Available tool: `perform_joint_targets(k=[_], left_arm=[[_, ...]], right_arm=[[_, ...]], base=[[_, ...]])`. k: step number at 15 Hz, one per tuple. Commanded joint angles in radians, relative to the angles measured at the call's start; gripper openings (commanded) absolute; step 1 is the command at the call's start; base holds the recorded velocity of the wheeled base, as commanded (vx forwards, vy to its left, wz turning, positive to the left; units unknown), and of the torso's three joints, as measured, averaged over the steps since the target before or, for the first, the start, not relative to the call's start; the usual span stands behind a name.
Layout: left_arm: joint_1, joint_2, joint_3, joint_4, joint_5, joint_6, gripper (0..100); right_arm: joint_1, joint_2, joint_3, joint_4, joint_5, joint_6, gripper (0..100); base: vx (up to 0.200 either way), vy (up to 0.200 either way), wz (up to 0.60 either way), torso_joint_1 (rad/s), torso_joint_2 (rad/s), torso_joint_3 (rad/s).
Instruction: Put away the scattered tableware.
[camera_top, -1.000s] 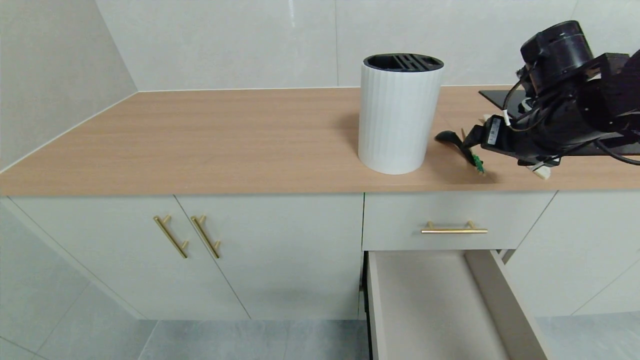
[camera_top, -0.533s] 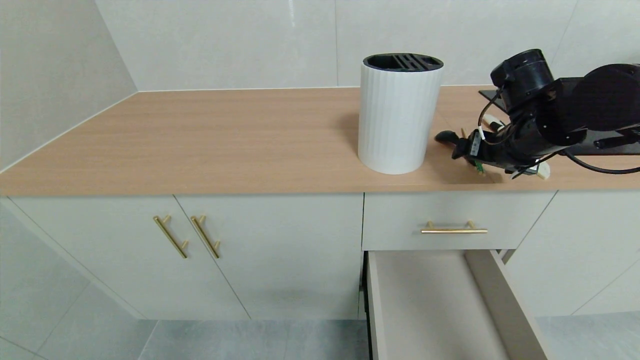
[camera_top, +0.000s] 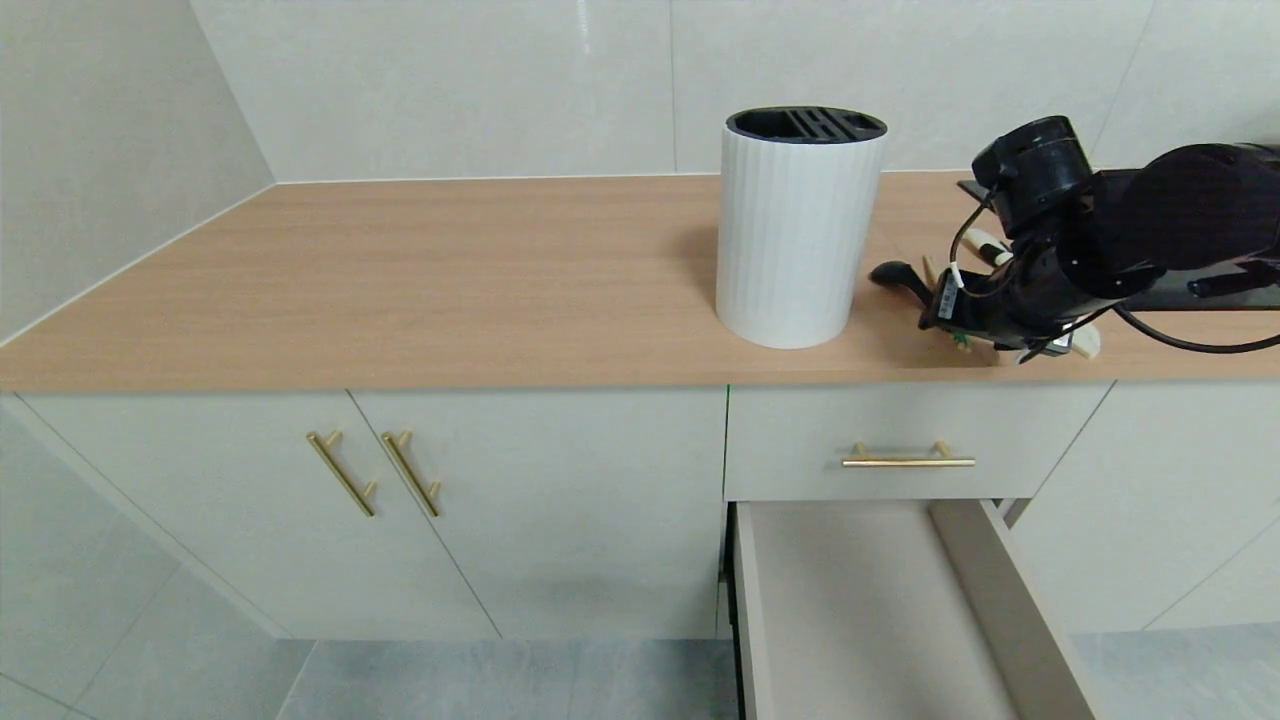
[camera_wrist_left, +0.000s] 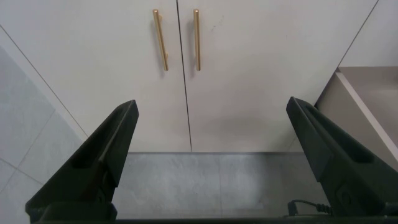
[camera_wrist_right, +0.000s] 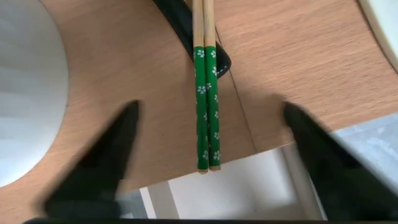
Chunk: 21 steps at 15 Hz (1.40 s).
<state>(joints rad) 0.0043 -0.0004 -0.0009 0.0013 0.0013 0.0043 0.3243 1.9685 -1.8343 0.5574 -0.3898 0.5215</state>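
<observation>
A pair of wooden chopsticks with green flowered ends lies on the wooden counter, near its front edge. They rest across a black spoon, whose bowl lies to the right of the white ribbed holder. My right gripper is low over the chopsticks and open, one finger on each side of them. In the head view the right gripper sits just above the counter. My left gripper hangs open in front of the cabinet doors, holding nothing.
A drawer stands pulled open below the counter, under a closed drawer with a gold handle. A black stovetop lies at the counter's right end, with a small white item near the front edge. Cabinet doors with gold handles are lower left.
My right arm has come down and swung in over the chopsticks, bringing its gripper close to the counter. The holder, spoon and drawer have not moved.
</observation>
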Motion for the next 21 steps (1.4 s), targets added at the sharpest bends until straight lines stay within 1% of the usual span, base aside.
perform_joint_targets(k=[1, 5, 6, 8, 10, 13, 14, 15, 17, 19, 20, 21], left_arm=[[0.0, 0.0, -0.001, 0.0, 0.0, 0.0, 100], [0.0, 0.0, -0.001, 0.0, 0.0, 0.0, 100], [0.0, 0.0, -0.001, 0.0, 0.0, 0.0, 100], [0.0, 0.0, 0.001, 0.0, 0.0, 0.0, 100], [0.0, 0.0, -0.001, 0.0, 0.0, -0.001, 100], [0.0, 0.0, -0.001, 0.0, 0.0, 0.0, 100], [0.0, 0.0, 0.001, 0.0, 0.0, 0.0, 100], [0.0, 0.0, -0.001, 0.0, 0.0, 0.0, 100], [0.0, 0.0, 0.001, 0.0, 0.0, 0.0, 100], [0.0, 0.0, -0.001, 0.0, 0.0, 0.0, 100], [0.0, 0.0, 0.001, 0.0, 0.0, 0.0, 100], [0.0, 0.0, 0.001, 0.0, 0.0, 0.0, 100]], right_arm=[[0.002, 0.0, 0.003, 0.002, 0.0, 0.0, 0], [0.002, -0.017, 0.006, 0.01, -0.001, 0.002, 0], [0.002, -0.045, 0.01, 0.012, -0.001, 0.003, 0], [0.002, -0.151, 0.064, 0.013, 0.0, -0.001, 0], [0.015, -0.319, 0.188, 0.015, 0.012, -0.003, 0], [0.079, -0.553, 0.421, 0.013, 0.074, -0.011, 0], [0.101, -0.625, 0.474, 0.012, 0.1, -0.012, 0], [0.144, -0.718, 0.533, 0.013, 0.138, -0.014, 0], [0.2, -0.838, 0.576, 0.025, 0.169, -0.015, 0], [0.226, -0.886, 0.592, 0.111, 0.177, -0.017, 0], [0.266, -0.904, 0.601, 0.242, 0.201, -0.043, 0], [0.312, -0.918, 0.607, 0.326, 0.258, -0.13, 0]], base=[[0.0, 0.0, 0.0, 0.0, 0.0, 0.0], [0.0, 0.0, 0.0, 0.0, 0.0, 0.0], [0.0, 0.0, 0.0, 0.0, 0.0, 0.0], [0.0, 0.0, 0.0, 0.0, 0.0, 0.0], [0.0, 0.0, 0.0, 0.0, 0.0, 0.0], [0.0, 0.0, 0.0, 0.0, 0.0, 0.0], [0.0, 0.0, 0.0, 0.0, 0.0, 0.0], [0.0, 0.0, 0.0, 0.0, 0.0, 0.0], [0.0, 0.0, 0.0, 0.0, 0.0, 0.0], [0.0, 0.0, 0.0, 0.0, 0.0, 0.0], [0.0, 0.0, 0.0, 0.0, 0.0, 0.0], [0.0, 0.0, 0.0, 0.0, 0.0, 0.0]])
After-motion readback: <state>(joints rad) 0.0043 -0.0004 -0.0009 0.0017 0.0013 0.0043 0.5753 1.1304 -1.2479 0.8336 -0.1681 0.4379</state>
